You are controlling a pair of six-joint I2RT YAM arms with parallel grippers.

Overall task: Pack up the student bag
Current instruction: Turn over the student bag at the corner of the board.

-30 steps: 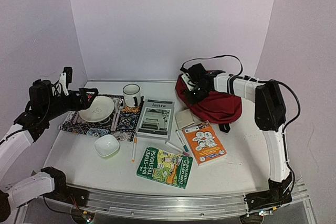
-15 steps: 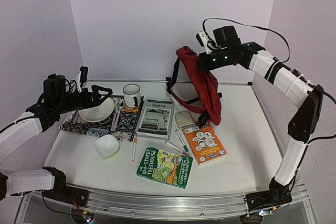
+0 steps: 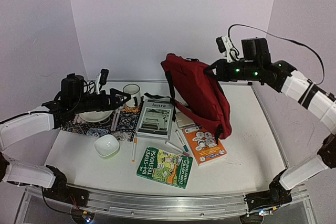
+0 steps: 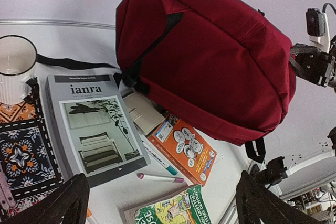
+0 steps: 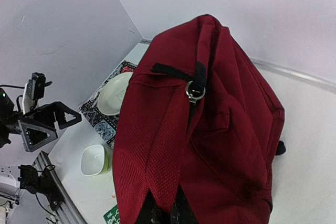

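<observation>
One student bag (image 3: 202, 95) in clenched right jaws; left jaws released; three books (image 3: 155, 119), one mug (image 4: 14, 72), one bowl (image 3: 107, 145)

The student bag (image 3: 197, 93) hangs from the right gripper (image 3: 214, 70) at the back, behind the books. Left of it lies the magazine (image 3: 155, 118). Further left comes the mug (image 3: 131, 93), at the placemat's (image 3: 123, 123) back corner. The bowl (image 3: 107, 145) sits before the placemat. The Treehouse book (image 3: 165, 167) lies nearest, and the second book (image 3: 205, 144) is right of it, below the bag's lower end.
</observation>
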